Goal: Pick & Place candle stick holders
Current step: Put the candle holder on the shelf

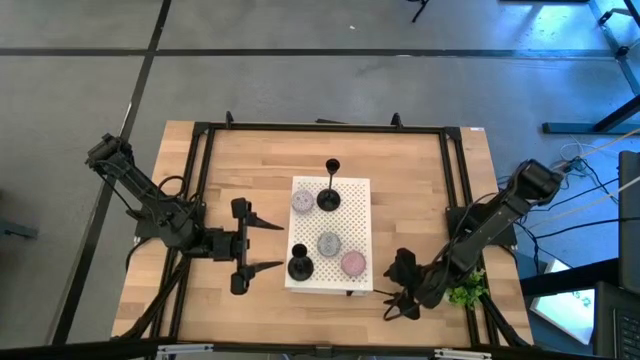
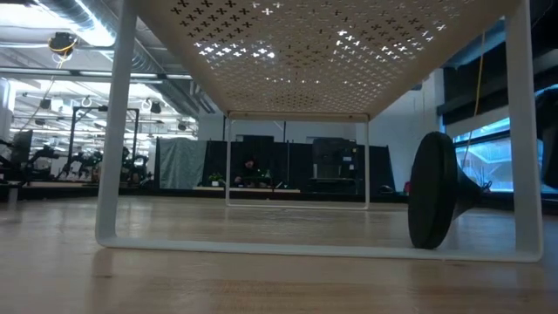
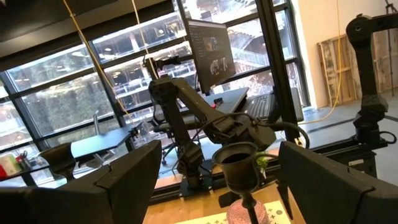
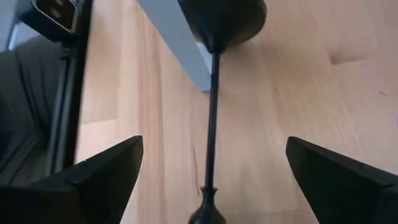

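My right gripper (image 1: 403, 300) has its fingers (image 4: 102, 171) spread wide, pinching nothing. Between them, in its wrist view, a candle holder (image 4: 214, 93) lies flat on the wooden table (image 1: 420, 180), its thin stem running from the cup end near the fingers out to the round base by the corner of the white rack (image 1: 355, 195). From the low camera that base (image 2: 433, 189) stands on edge just inside the rack's right leg.

My left gripper (image 1: 262, 245) sits at the rack's left edge, fingers (image 3: 118, 180) also spread and holding nothing. A second candle holder (image 1: 300, 265) stands upright on the rack's near left corner, its cup (image 3: 239, 163) showing between those fingers. A third candle holder (image 1: 329, 195) stands on the far part of the rack.

Three round candles share the rack: a grey one (image 1: 303, 202) far left, another grey one (image 1: 329, 243) in the middle and a pink one (image 1: 352, 263) near right. A green plant (image 1: 466, 291) sits near the table's right edge.
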Controlling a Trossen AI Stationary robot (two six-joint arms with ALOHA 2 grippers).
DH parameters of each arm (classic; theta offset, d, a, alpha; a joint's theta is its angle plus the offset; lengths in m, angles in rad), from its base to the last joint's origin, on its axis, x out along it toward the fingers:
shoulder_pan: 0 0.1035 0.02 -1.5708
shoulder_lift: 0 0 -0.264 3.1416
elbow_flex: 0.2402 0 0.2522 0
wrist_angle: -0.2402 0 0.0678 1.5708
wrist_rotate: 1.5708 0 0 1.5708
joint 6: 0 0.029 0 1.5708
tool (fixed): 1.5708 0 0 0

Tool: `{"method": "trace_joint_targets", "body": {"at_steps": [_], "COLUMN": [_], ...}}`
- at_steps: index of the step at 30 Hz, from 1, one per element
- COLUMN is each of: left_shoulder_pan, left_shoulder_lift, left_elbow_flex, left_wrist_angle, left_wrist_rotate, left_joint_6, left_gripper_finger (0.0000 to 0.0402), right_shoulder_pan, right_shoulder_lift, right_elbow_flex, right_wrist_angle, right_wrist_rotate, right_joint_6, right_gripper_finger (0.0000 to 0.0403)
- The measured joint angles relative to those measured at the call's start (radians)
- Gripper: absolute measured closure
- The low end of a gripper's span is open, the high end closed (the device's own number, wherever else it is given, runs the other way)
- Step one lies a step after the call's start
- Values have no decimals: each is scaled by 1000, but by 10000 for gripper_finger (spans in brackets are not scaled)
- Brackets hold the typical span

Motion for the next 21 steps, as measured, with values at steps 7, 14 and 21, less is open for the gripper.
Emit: {"method": "trace_joint_targets", "body": {"at_steps": [7, 14, 21], "left_shoulder_pan": [0, 0, 0], "left_shoulder_lift": [0, 0, 0], "left_elbow_flex": [0, 0, 0], "left_wrist_angle": [0, 0, 1], "left_wrist_rotate": [0, 0, 0], "left_joint_6": [1, 1, 1], "left_gripper_finger": [80, 80, 80], "right_shoulder_pan": [-10, -32, -34], "right_shoulder_lift": [72, 97, 97], "right_elbow_flex": [0, 0, 0], "right_wrist_angle": [6, 36, 32], "right_wrist_rotate": [-33, -55, -55], "right_joint_6": [-6, -19, -33], "right_gripper_finger": [6, 6, 15]}}
